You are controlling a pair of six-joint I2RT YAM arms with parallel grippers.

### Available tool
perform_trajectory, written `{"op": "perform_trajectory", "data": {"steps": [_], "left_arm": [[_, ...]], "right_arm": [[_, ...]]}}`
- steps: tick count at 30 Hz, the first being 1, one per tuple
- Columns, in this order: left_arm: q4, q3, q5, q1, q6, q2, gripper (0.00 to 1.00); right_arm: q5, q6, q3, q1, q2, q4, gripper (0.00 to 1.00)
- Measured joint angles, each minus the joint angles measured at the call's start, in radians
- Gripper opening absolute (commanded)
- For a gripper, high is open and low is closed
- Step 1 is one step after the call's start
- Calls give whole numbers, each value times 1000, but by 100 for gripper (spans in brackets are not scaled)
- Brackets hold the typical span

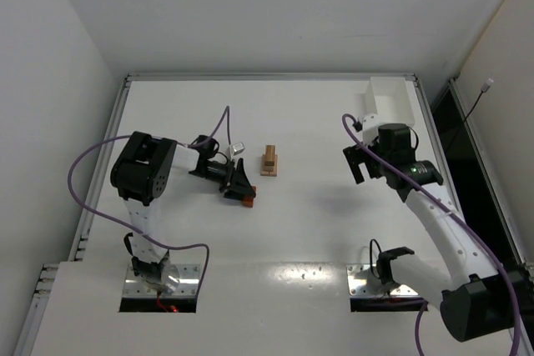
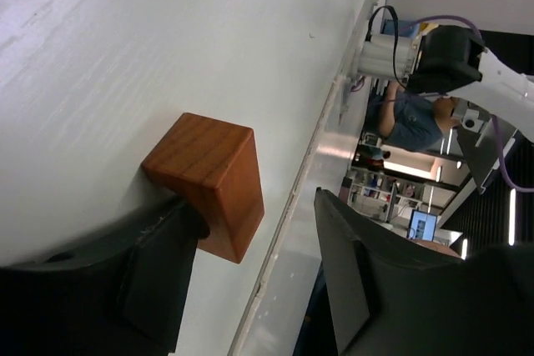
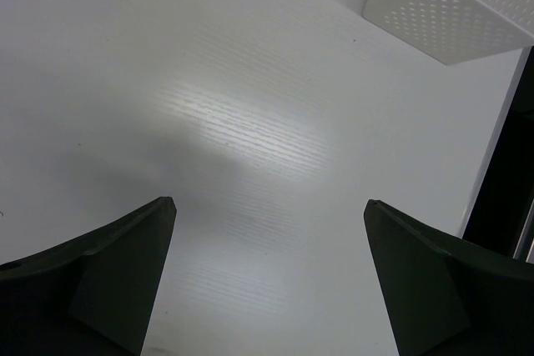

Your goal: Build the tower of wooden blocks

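The wood block tower [image 1: 269, 160] is a short stack of pale tan and reddish blocks at mid-table. A loose reddish-orange block [image 1: 249, 200] lies on the table to its lower left. My left gripper [image 1: 240, 183] is low around this block. In the left wrist view the block [image 2: 209, 181] rests against one finger [image 2: 158, 264], and the other finger [image 2: 350, 256] stands apart from it. The left gripper [image 2: 254, 206] is open. My right gripper [image 1: 359, 164] is open and empty over bare table, to the right of the tower, as the right wrist view [image 3: 269, 203] also shows.
A white perforated box [image 1: 392, 99] stands at the back right corner, also in the right wrist view [image 3: 450, 6]. The raised table rim [image 1: 267, 77] runs along the back. A purple cable [image 1: 219, 127] loops above the left wrist.
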Motion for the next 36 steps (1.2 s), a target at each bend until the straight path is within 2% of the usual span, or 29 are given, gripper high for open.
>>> {"op": "perform_trajectory", "data": {"steps": [12,20,25,28,32,35,36], "left_arm": [[-85,-2,-12,104,59,-14,56],[-72,-18,-235,222,118,-155,55],[-73,-19,-388,233,196,-282,52],[-86,-18,-483,217,229,-406,52],[-92,-15,-705,189,224,-610,52],[-93,-4,-883,177,197,-734,57],[-97,-1,-942,174,188,-758,57]], "right_arm": [[-10,3,13,0,22,0,93],[-6,10,30,9,26,1,89],[-61,-3,54,68,53,0,80],[-104,-16,85,151,86,-5,72],[-122,14,115,299,157,10,60],[-138,98,130,397,234,12,52],[-148,127,137,427,267,13,44]]}}
